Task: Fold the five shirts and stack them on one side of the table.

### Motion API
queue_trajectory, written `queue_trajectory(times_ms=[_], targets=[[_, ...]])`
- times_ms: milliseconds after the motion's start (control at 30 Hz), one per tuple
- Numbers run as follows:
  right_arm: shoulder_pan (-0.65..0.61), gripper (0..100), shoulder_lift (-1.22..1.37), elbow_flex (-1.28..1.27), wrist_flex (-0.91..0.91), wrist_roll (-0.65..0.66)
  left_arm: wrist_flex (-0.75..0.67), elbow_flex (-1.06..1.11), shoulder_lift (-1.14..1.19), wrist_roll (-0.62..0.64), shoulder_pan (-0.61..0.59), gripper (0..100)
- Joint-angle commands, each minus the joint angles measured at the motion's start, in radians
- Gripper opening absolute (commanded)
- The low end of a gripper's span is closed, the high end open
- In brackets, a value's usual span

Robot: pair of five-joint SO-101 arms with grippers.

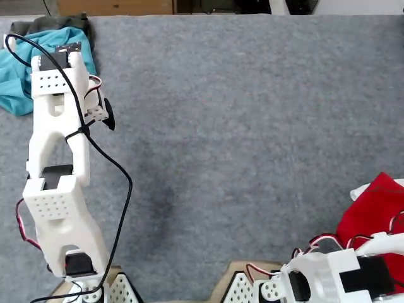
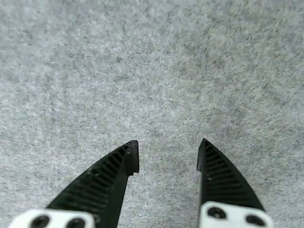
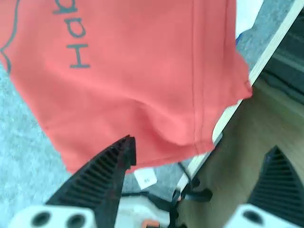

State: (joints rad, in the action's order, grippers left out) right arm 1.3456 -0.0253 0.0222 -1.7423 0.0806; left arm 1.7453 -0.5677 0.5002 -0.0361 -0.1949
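Grey desk point(image 1: 252, 126) has a teal shirt point(image 1: 16, 79) at ten o'clock, a red shirt point(image 1: 372, 214) at four; left hand point(image 2: 168, 152) and right hand point(image 3: 202, 149) are released.

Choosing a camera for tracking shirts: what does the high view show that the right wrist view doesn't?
High view: a teal shirt at the far left corner and the left arm. Right wrist view: grey lettering on the red shirt, a white tag at its hem, the open right end effector by the table edge. Both: the red shirt, grey table cover.
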Motion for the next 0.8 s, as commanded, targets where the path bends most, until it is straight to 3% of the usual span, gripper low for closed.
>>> queue_trajectory(times_ms=[0,167,333,600,767], targets=[[-0.028,38.9,-0.094,0.012,-0.037,0.003,0.014,-0.011,-0.065,-0.002,0.002,21],[-0.147,35.2,-0.219,0.012,-0.038,-0.002,0.014,-0.011,-0.065,0.000,0.000,21],[-0.366,25.7,-0.375,0.010,-0.038,-0.014,0.014,-0.008,-0.087,0.000,-0.008,21],[-0.845,3.7,-0.483,-0.082,-0.038,-0.190,0.014,0.043,-0.266,-0.003,-0.006,21],[-1.196,0.9,-0.484,-0.217,-0.032,-0.308,0.014,0.141,-0.341,-0.005,-0.023,21]])
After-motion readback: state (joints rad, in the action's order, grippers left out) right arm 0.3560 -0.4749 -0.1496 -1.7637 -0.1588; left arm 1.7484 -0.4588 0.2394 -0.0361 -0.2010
